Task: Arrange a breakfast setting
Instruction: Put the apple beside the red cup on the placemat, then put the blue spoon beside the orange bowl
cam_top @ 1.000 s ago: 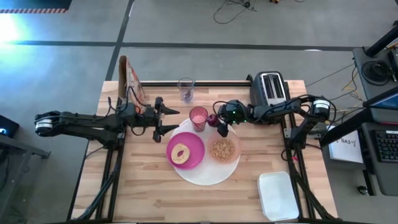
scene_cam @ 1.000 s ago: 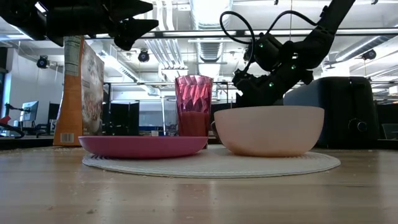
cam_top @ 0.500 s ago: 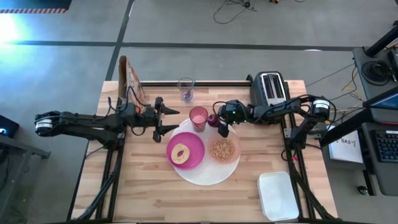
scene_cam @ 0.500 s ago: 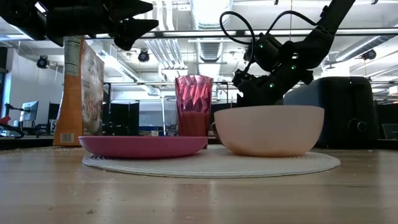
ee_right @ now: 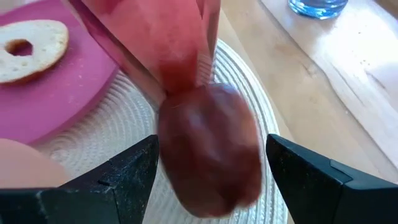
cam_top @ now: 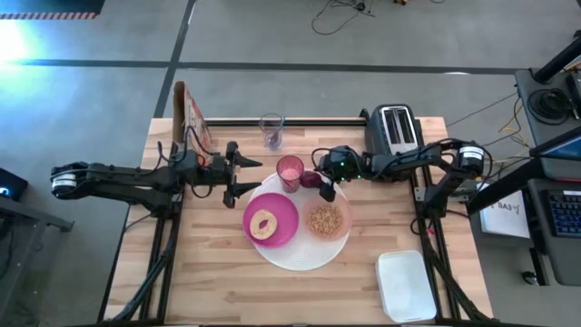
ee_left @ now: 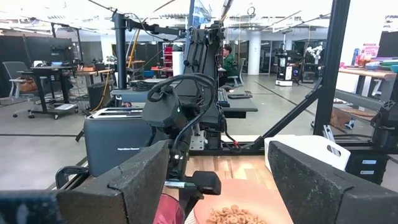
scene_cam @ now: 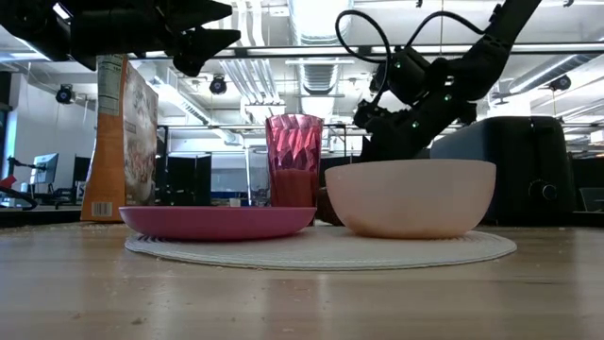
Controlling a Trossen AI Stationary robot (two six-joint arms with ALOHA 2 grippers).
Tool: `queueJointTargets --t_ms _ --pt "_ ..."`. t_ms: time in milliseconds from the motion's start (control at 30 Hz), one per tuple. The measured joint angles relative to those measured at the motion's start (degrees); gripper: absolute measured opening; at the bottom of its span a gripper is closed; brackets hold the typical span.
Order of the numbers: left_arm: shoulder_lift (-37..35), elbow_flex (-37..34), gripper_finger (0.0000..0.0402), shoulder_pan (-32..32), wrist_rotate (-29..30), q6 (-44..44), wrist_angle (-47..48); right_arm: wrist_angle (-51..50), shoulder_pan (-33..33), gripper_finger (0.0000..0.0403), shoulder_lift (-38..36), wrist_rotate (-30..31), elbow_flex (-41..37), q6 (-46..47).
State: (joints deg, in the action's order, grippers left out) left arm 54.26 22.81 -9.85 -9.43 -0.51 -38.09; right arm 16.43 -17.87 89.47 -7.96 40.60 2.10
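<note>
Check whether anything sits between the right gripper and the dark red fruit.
Nothing visible does. The right gripper has its open fingers on either side of the dark red fruit, which lies on the white plate. The pink tumbler stands just left of the fruit, not between.

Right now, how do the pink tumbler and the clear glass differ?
The tumbler is pink and translucent; the glass is clear with a bluish base. The tumbler stands at the white plate's rim beside the fruit; the glass stands alone on bare wood near the table's back edge. Both are upright.
</note>
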Motion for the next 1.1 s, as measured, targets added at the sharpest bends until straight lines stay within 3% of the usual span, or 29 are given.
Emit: queueJointTargets --t_ms 367,800,1100 --pt "0.0 0.0 0.0261 0.0 0.0 0.0 -0.1 -8.7 0.0 0.0282 -7.3 0.3 0.0 -1.9" --pt "0.0 0.0 0.0261 0.0 0.2 0.1 -1.8 -9.8 0.0 0.0282 -21.1 0.5 0.0 4.1" --pt "0.1 0.0 0.0261 -1.8 17.9 3.2 2.5 -7.7 0.0 0.0273 -25.3 0.6 0.0 9.2"
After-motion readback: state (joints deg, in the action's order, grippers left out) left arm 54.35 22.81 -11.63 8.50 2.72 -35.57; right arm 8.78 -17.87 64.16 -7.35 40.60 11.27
